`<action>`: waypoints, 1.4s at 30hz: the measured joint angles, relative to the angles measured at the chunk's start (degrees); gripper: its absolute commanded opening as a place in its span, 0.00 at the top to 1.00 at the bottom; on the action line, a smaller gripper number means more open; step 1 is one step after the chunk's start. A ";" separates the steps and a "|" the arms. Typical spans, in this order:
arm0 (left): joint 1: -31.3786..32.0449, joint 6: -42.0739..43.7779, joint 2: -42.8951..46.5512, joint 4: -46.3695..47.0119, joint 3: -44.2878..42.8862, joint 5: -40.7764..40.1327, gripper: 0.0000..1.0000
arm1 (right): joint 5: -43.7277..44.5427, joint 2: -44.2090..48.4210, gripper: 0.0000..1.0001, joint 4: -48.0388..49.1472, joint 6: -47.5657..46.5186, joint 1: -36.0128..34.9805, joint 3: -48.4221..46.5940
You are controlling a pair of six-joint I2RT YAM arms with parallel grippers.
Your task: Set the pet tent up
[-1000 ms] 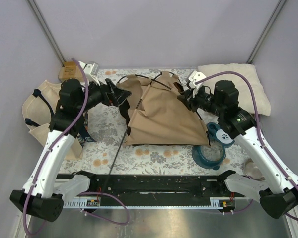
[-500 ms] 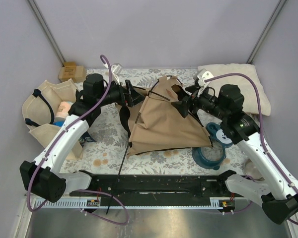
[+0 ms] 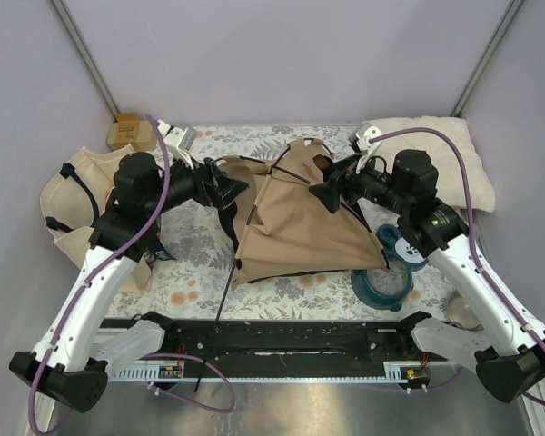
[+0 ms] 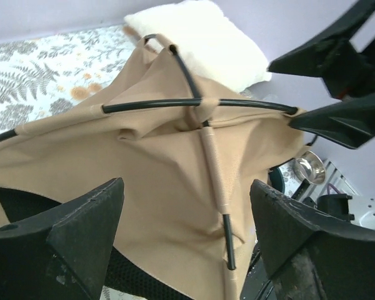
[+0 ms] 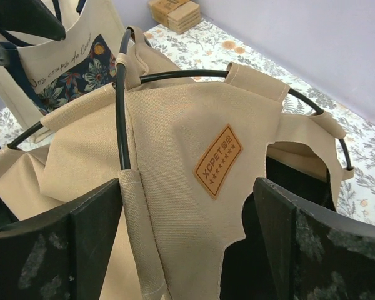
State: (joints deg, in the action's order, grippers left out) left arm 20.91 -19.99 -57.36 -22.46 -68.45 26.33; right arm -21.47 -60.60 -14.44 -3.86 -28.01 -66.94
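Now left gripper is drawn back left from the tent (half-raised, mid-table); its fingers and the right gripper's are spread, nothing gripped. Raising judged unfinished.

Left arm hides part of the tote at nine o'clock; right arm half-covers the steel bowl at four.

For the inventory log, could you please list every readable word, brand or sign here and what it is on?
"XCPET": brown label patch on the pet tent; the small marks beside it are unreadable.
Cursive line on the tote bag: too blurred to read.
White paw print: blue bowl.
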 measured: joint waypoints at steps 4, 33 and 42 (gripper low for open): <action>0.63 -0.04 1.73 2.69 1.22 2.91 0.21 | -1.55 -0.17 0.08 -0.02 1.14 0.00 -0.20; 14.60 1.99 -8.74 3.08 -1.86 -37.13 1.00 | 2.54 1.18 0.06 -2.86 9.86 0.00 -7.78; 18.58 -5.40 -22.53 13.81 -4.59 -55.25 1.00 | -0.72 2.71 0.13 -2.29 16.04 -0.09 -1.88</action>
State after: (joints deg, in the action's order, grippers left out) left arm 39.48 -25.39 -79.90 -8.64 -73.03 -28.93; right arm -22.20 -57.89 -16.73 12.19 -28.10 -68.82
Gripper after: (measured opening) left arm 0.076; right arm 0.889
